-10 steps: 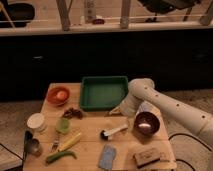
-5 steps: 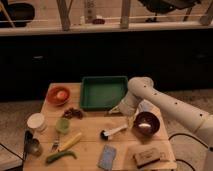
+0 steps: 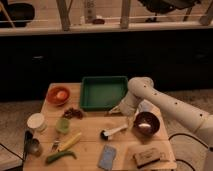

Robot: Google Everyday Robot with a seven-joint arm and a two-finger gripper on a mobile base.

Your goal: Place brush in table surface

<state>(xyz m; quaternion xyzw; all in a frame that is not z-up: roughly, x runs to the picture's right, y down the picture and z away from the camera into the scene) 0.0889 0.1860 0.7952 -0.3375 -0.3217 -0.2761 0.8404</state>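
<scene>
The brush [image 3: 114, 132] lies flat on the light wooden table surface [image 3: 90, 131], with its dark round head toward the left and its white handle pointing right toward a dark bowl [image 3: 146, 124]. My gripper [image 3: 121, 108] hangs at the end of the white arm, just above and behind the brush, by the front right corner of the green tray [image 3: 104, 93]. It is apart from the brush and nothing shows in it.
An orange bowl [image 3: 58, 95], a dark bunch of grapes, a white cup [image 3: 36, 122] and a small green cup [image 3: 62, 125] stand at the left. A yellow vegetable, a green pepper [image 3: 66, 146], a metal scoop [image 3: 30, 143], a blue sponge [image 3: 106, 157] and a brown block [image 3: 147, 156] lie along the front.
The arm has shifted only slightly near the tray's corner. The brush lies in the same spot on the table.
</scene>
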